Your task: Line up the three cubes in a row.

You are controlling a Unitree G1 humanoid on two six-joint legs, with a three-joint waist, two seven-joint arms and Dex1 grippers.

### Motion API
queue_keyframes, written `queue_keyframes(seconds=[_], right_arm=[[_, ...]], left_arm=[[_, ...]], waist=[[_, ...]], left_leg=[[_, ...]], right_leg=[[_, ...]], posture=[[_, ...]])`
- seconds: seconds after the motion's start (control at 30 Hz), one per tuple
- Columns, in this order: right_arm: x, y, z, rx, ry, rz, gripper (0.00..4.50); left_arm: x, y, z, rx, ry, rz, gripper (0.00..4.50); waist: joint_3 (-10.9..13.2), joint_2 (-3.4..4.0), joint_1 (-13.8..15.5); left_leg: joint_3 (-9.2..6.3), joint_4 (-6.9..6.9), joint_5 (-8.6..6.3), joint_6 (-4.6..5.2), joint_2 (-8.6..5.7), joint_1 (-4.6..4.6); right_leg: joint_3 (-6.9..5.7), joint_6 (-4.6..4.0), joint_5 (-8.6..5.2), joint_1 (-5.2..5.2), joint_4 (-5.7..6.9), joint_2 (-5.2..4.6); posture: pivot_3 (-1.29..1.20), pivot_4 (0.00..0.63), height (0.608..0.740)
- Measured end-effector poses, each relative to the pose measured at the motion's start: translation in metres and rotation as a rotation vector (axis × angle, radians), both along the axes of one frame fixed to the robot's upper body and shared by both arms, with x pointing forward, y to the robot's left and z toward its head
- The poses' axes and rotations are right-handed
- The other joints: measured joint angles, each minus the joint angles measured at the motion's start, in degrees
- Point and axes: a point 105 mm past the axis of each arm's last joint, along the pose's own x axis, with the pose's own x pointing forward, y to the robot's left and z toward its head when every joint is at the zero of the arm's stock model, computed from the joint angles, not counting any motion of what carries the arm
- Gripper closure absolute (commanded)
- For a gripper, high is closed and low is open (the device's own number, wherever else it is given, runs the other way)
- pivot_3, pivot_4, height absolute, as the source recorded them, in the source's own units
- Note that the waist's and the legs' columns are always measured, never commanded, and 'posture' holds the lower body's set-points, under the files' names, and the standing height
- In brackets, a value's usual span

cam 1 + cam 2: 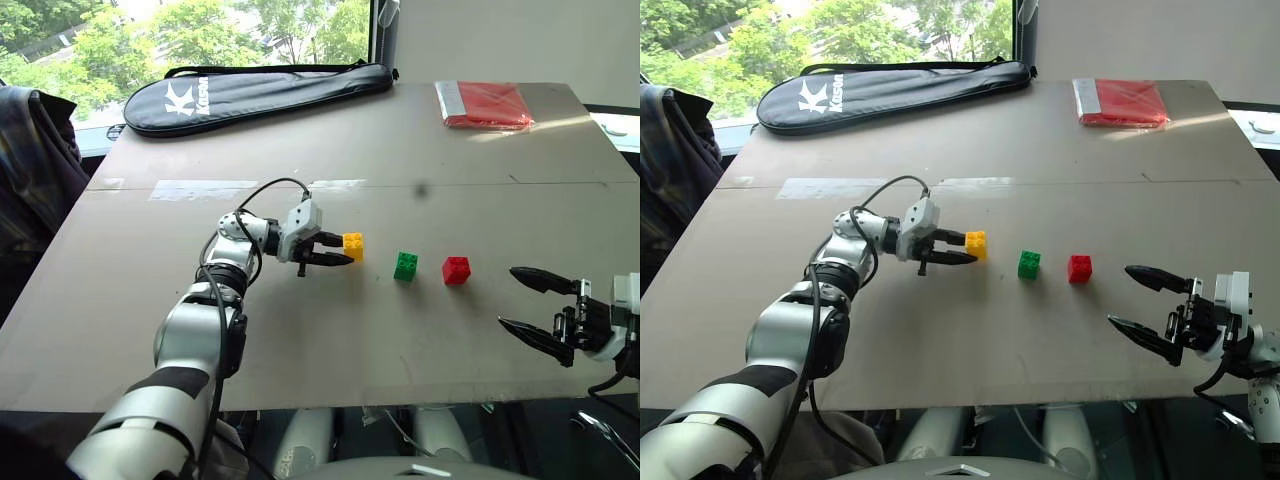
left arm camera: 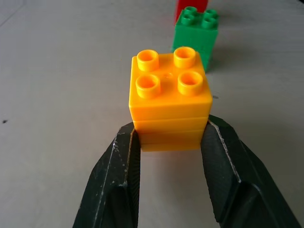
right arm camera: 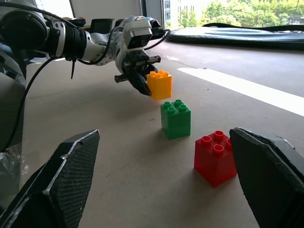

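Yellow cube (image 2: 170, 97) studs-up, pinched between left fingers (image 2: 116, 185); right fingers (image 1: 540, 342) spread.

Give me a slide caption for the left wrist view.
Left hand clamps the yellow cube; green cube and red cube wait behind.

Open table all round a tight row of bricks

The table (image 1: 420, 330) lies bare at 6 o'clock of the row; the green cube (image 1: 406, 265) stands at 3 o'clock of the yellow cube (image 1: 353, 246), the red cube (image 1: 456, 270) beyond, narrow gaps between them.
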Motion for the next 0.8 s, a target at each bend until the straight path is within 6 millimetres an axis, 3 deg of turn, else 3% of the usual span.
queue_keyframes(seconds=[0.23, 0.8], right_arm=[[-0.0008, -0.0002, -0.0010, 0.000, 0.005, -0.002, 0.00], [-0.0016, -0.0001, -0.0017, 0.001, 0.007, -0.012, 0.00]], left_arm=[[-0.0064, -0.0067, -0.0040, 0.033, -0.019, -0.071, 3.31], [-0.0016, -0.0052, -0.0095, 0.083, -0.047, -0.029, 3.31]], waist=[[0.00, 0.00, 0.01], [0.00, 0.00, 0.05]], left_leg=[[0.00, 0.01, 0.00, 0.01, 0.00, 0.00], [-0.01, 0.09, -0.01, 0.02, 0.00, 0.00]], right_leg=[[0.00, 0.00, 0.00, 0.00, 0.00, 0.00], [0.00, 0.01, 0.00, 0.01, 0.06, 0.00]], posture=[[0.00, 0.150, 0.694], [0.00, 0.150, 0.694]])
